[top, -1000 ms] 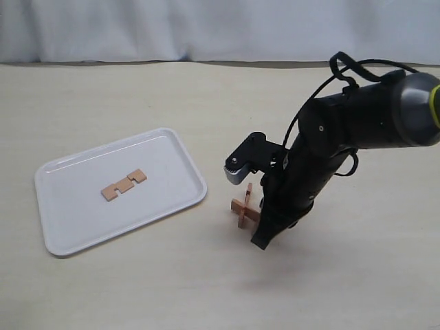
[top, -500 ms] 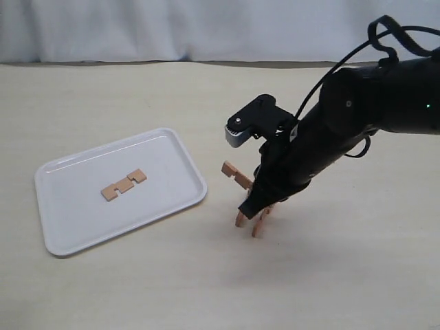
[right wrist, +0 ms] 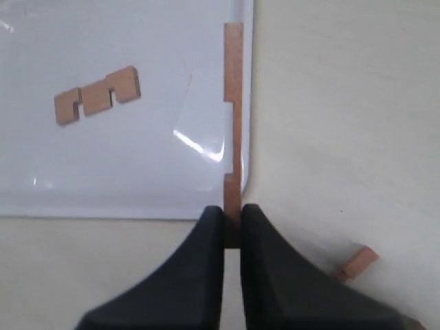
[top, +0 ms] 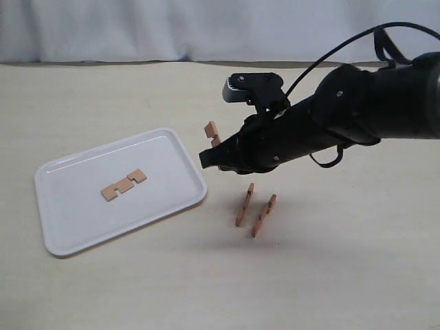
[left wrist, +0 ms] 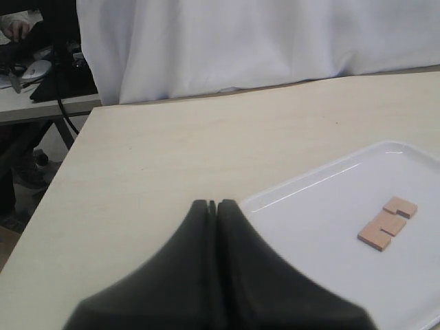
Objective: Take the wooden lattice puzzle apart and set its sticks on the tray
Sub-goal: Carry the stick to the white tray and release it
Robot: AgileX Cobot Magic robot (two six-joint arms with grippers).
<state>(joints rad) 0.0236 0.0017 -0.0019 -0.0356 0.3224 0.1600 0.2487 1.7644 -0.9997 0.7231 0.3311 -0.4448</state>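
Observation:
My right gripper (top: 210, 157) is shut on one end of a reddish-brown notched stick (top: 212, 132), held in the air by the right rim of the white tray (top: 69, 206). In the right wrist view this stick (right wrist: 234, 117) points away from the gripper (right wrist: 232, 220) along the tray's (right wrist: 137, 172) edge. A stick (top: 124, 184) lies flat on the tray. The lattice puzzle is apart: two sticks (top: 245, 204) (top: 264, 215) stand side by side on the table. My left gripper (left wrist: 216, 205) is shut and empty, near a tray (left wrist: 309, 240) corner.
A white curtain (top: 206, 27) closes off the far side of the pale table. The right arm's black body (top: 344, 124) and its cable hang over the table's right half. In the left wrist view, a table edge (left wrist: 62, 179) drops off to a cluttered area.
The right gripper has lifted one stick out of the puzzle and carried it up and left to the tray's rim. Two sticks stay behind, side by side on the table.

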